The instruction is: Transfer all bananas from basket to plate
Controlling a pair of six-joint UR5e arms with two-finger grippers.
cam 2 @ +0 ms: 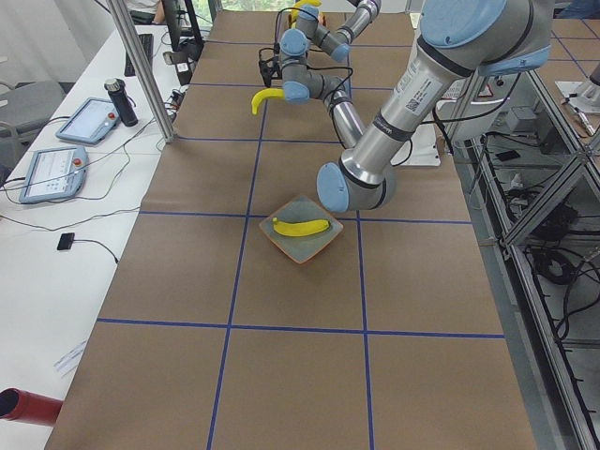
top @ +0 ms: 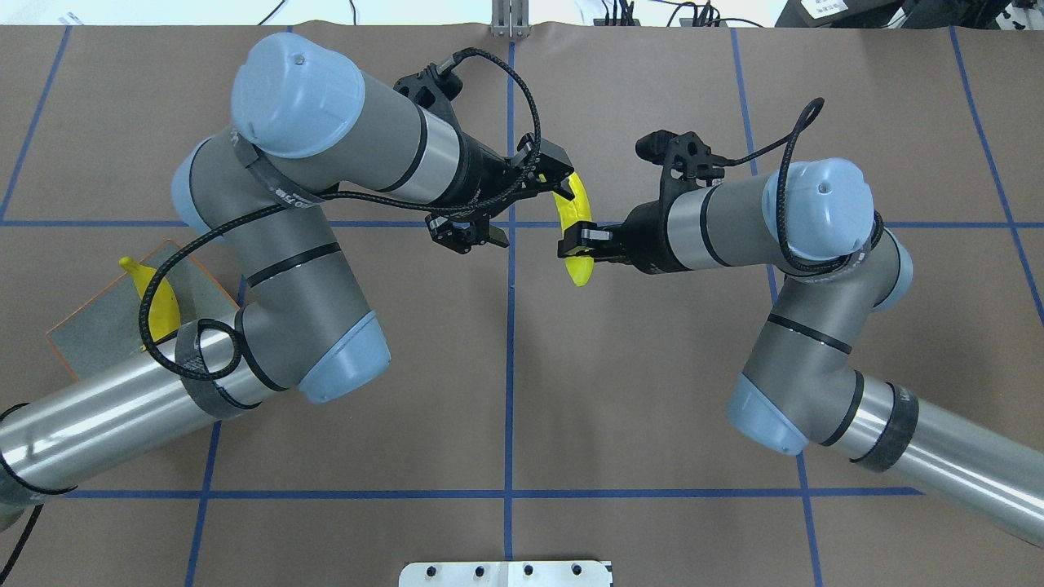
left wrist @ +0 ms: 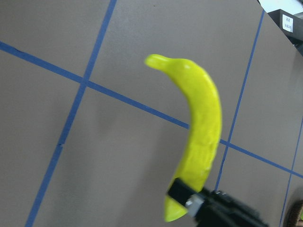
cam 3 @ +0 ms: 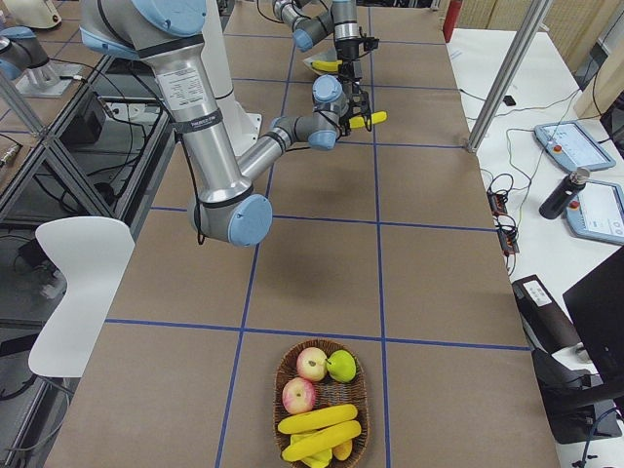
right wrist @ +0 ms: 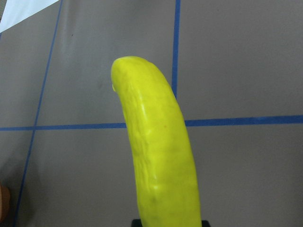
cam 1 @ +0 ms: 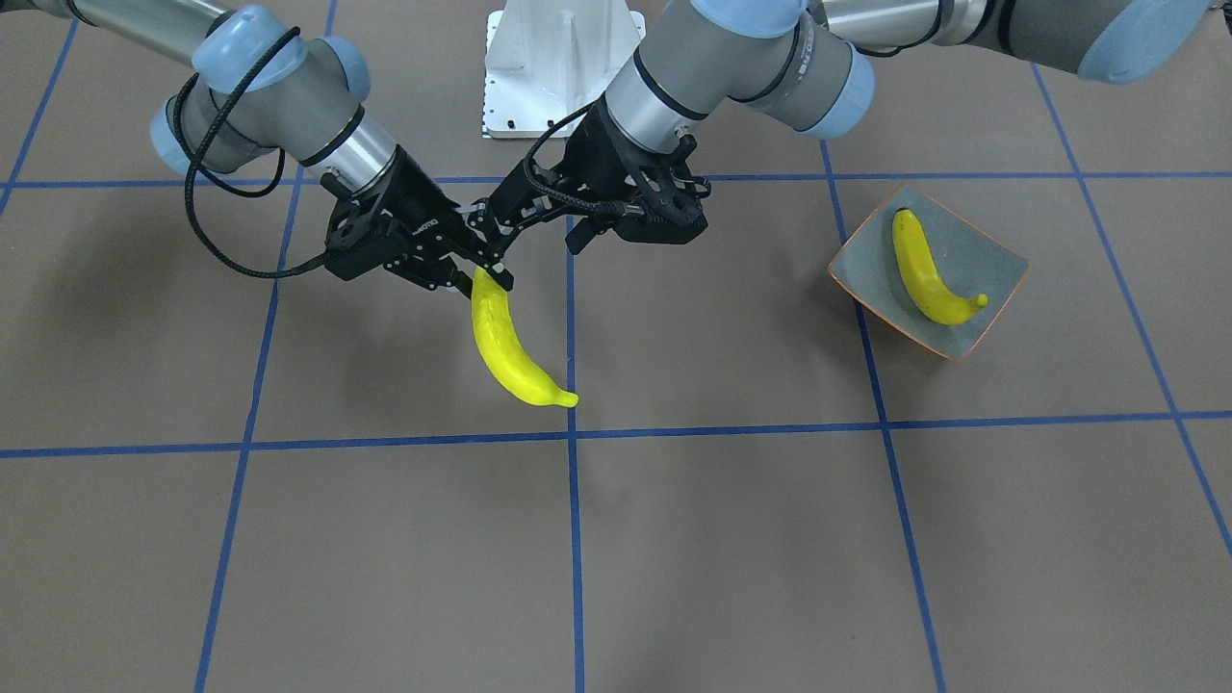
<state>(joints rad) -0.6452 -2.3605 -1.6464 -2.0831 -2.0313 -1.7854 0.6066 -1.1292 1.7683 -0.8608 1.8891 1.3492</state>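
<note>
Grey-green plate [top: 94, 330], well to the left of the left gripper [top: 530, 205], carries one banana [top: 161, 306]. That gripper gapes wide and empty, one finger [top: 559, 171] near the tip of a second banana [top: 577, 216]. The right gripper [top: 577, 246] is clamped on its other end, above the table [top: 652, 367]. Far off to its right, a wicker basket [cam 3: 276, 385] contains more bananas [cam 3: 317, 421].

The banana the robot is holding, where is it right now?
In the overhead view the banana is held in the air just right of the centre blue line, one end in the right gripper's jaws, close beside the left gripper.
</note>
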